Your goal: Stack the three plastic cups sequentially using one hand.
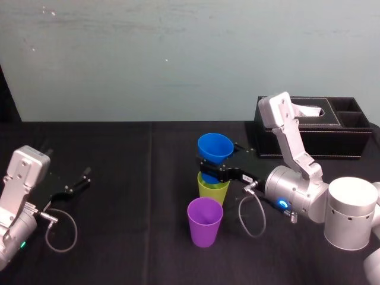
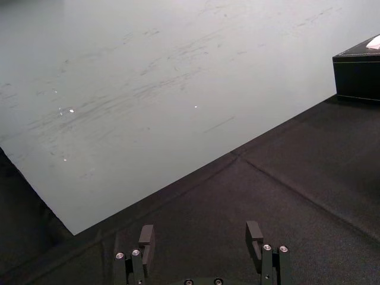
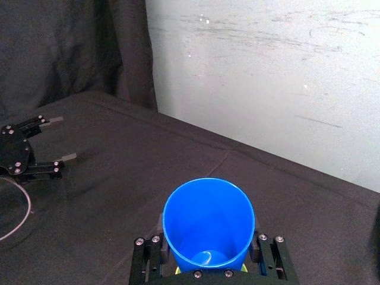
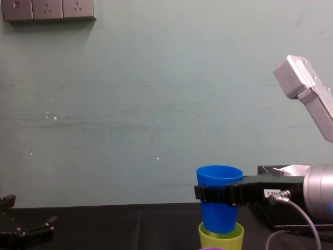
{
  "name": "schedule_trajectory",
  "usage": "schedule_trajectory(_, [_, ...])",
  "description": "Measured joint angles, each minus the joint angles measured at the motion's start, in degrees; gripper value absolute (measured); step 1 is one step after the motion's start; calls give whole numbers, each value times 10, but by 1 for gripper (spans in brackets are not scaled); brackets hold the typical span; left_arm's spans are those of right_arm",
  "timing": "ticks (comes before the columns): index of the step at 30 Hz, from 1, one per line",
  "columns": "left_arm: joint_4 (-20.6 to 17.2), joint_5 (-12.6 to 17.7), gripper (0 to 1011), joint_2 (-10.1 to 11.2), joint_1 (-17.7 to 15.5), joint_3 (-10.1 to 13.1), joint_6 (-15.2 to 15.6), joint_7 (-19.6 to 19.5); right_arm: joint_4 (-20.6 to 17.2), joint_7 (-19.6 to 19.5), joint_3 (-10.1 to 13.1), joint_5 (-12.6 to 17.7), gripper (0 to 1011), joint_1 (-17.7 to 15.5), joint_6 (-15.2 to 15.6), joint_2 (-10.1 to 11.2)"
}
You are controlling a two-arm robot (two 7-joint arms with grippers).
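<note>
Closest to us, a purple tapered plastic cup (image 1: 205,222) stands upright and open-mouthed on the black cloth-covered table (image 1: 119,237), about midway between the left and right edges and toward the front edge. Just behind it, toward the far edge, we see a lime-green tapered plastic cup (image 1: 214,189), also upright.

A bright blue tapered plastic cup (image 1: 214,147) is above the green one. From the chest view, the blue cup's base dips into the green cup's mouth while most of its body rises above the green rim.

The right gripper (image 1: 209,172), black on a silver-and-white arm with a grey cable, reaches in from the table's right side. Its jaws are clamped on the blue cup's wall, one finger on each side, as the right wrist view shows.

The left gripper (image 1: 83,180), also black, sits low near the table's left edge, well apart from the cups, with its jaws spread apart around nothing.

A black rectangular tissue box (image 1: 314,139) stands at the far right corner of the table.
</note>
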Motion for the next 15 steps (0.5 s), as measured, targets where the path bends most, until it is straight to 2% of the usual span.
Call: schedule_trajectory(15, [0,0,1000,0,0,0,0,0,13,3,-2,0,735,2,-3,-5])
